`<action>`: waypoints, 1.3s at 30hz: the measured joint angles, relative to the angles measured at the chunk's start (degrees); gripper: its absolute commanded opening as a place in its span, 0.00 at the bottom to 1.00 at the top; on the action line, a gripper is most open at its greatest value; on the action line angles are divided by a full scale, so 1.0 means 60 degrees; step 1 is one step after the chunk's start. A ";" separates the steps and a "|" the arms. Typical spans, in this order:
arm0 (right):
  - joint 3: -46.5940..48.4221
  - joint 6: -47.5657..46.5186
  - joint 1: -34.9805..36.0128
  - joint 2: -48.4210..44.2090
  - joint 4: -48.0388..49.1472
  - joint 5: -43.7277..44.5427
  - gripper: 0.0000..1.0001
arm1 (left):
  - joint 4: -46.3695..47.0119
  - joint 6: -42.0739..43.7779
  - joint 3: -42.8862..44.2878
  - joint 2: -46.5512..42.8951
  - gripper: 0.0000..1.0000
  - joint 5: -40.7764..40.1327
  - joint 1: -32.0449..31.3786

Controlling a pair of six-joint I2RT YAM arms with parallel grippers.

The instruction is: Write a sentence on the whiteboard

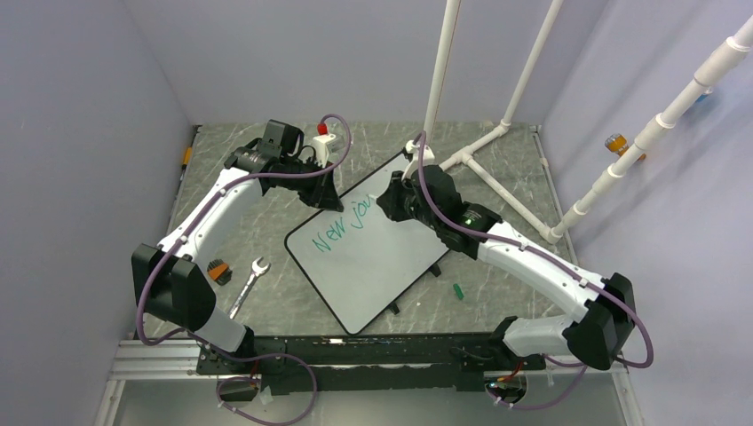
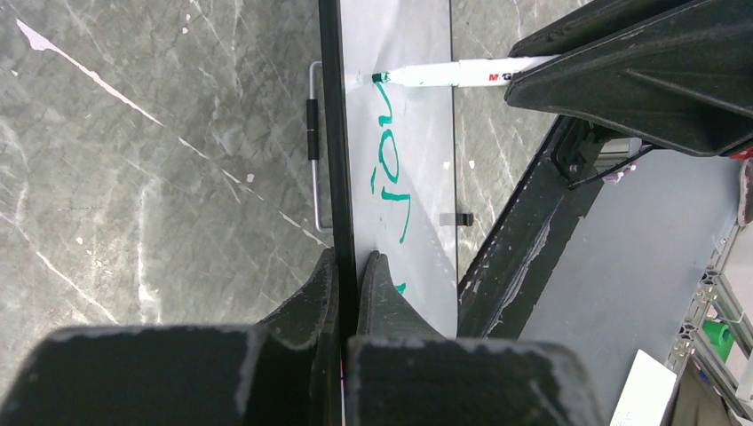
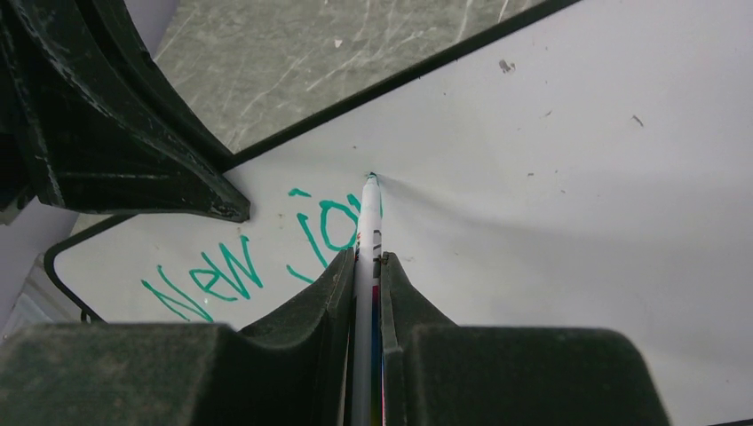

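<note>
Grey marbled table (image 1: 373,142) carries the whiteboard (image 1: 373,266), propped up and askew between both arms. The left gripper (image 2: 346,266) pinches the board's black rim, one finger on each side. The right gripper (image 3: 368,262) is closed around a white marker (image 3: 367,213), whose tip touches the board just ahead of its fingertips. The sentence (image 3: 266,257), in green, reads "New jo" and the start of another letter and lies left of that tip.

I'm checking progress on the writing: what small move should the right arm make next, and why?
Probably stroke the right pincer's marker onward to finish the letter begun: the lettering reads "New jo" and the start of another letter, the tip sits just past the "o", and the left pincer clamps the whiteboard edge.
</note>
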 measured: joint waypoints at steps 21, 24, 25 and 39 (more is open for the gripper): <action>-0.0488 -0.0036 -0.0025 -0.0291 0.0073 -0.0102 0.00 | -0.0004 0.0000 0.0000 0.0000 0.00 -0.0004 0.0000; -0.0747 0.0047 -0.0025 -0.0463 0.0087 -0.0120 0.00 | -0.0011 0.0004 0.0000 0.0000 0.00 -0.0015 0.0000; -0.0816 0.0084 -0.0025 -0.0510 0.0087 -0.0135 0.00 | -0.0011 0.0004 0.0000 0.0000 0.00 -0.0011 0.0000; -0.1730 0.0514 -0.0025 -0.1137 0.0153 -0.0226 0.00 | -0.0018 0.0004 0.0000 0.0000 0.00 -0.0018 0.0000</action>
